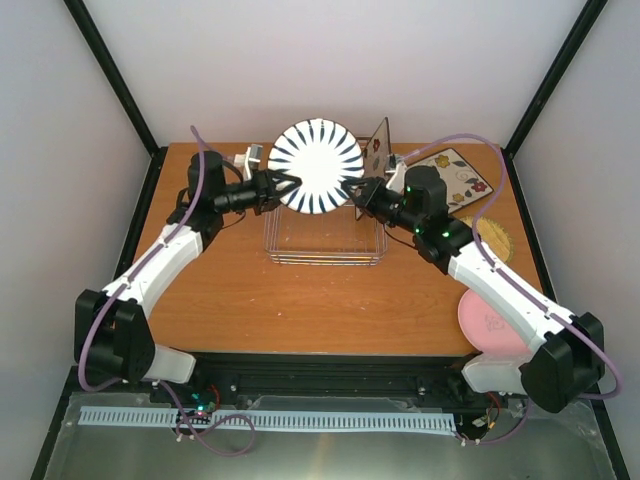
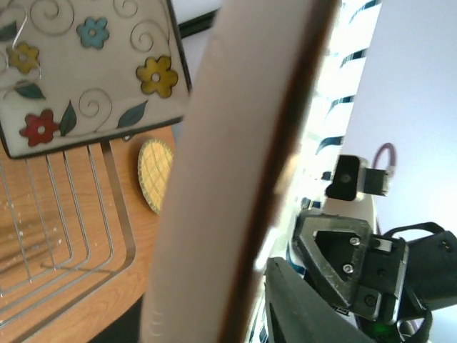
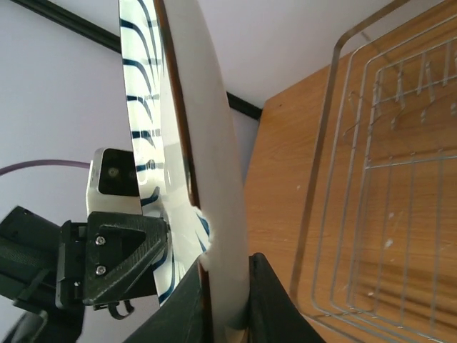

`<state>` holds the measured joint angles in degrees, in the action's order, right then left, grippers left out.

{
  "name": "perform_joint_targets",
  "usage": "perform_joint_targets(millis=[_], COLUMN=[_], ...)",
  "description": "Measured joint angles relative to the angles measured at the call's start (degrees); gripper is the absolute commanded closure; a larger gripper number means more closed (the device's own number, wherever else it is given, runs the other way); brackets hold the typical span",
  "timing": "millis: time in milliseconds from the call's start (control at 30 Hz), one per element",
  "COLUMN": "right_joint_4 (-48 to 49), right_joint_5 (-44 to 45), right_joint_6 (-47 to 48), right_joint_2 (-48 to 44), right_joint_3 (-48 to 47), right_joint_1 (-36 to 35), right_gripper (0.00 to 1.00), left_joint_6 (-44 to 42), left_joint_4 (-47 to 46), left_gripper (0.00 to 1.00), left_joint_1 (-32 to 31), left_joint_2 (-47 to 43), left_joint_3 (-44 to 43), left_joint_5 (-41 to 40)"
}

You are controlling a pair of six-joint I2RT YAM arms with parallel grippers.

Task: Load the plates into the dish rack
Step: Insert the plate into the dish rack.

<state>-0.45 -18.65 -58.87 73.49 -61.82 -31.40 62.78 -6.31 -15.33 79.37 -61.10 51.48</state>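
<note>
The striped plate (image 1: 316,166) stands upright on edge in the air above the dish rack (image 1: 325,258), an arm at each side. My right gripper (image 1: 362,190) is shut on its right rim; in the right wrist view both fingers (image 3: 275,304) press the white rim (image 3: 214,179). My left gripper (image 1: 283,186) sits at the left rim. In the left wrist view both fingers show in part, one on each side of the plate. The floral plate (image 1: 455,180), tan plate (image 1: 497,240) and pink plate (image 1: 490,320) lie on the table at right.
The wire rack's rim (image 3: 321,186) lies just below and beside the held plate. A second floral plate stands upright in the rack's right end. The right arm (image 1: 500,285) crosses over the tan and pink plates. White walls close in the table's back.
</note>
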Motion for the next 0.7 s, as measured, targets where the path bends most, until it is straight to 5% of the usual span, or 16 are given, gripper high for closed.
perform_joint_targets(millis=[100, 400, 700], right_joint_4=[-5.1, -14.5, -19.5], right_joint_5=[2.4, 7.8, 13.0], right_joint_6=[4.3, 9.2, 12.7], right_joint_2=[-0.9, -1.8, -0.1], right_joint_3=[-1.9, -3.4, -8.5], right_joint_1=[-0.2, -0.2, -0.2], right_gripper=[0.97, 0.97, 0.97], left_joint_6=[-1.4, -4.5, -8.5], left_joint_4=[2.9, 10.5, 20.9], left_gripper=[0.45, 0.19, 0.14], left_joint_1=[-0.4, -0.5, 3.0], left_joint_2=[1.5, 4.8, 2.8], left_joint_3=[-1.6, -5.2, -7.3], left_joint_5=[0.2, -1.9, -8.8])
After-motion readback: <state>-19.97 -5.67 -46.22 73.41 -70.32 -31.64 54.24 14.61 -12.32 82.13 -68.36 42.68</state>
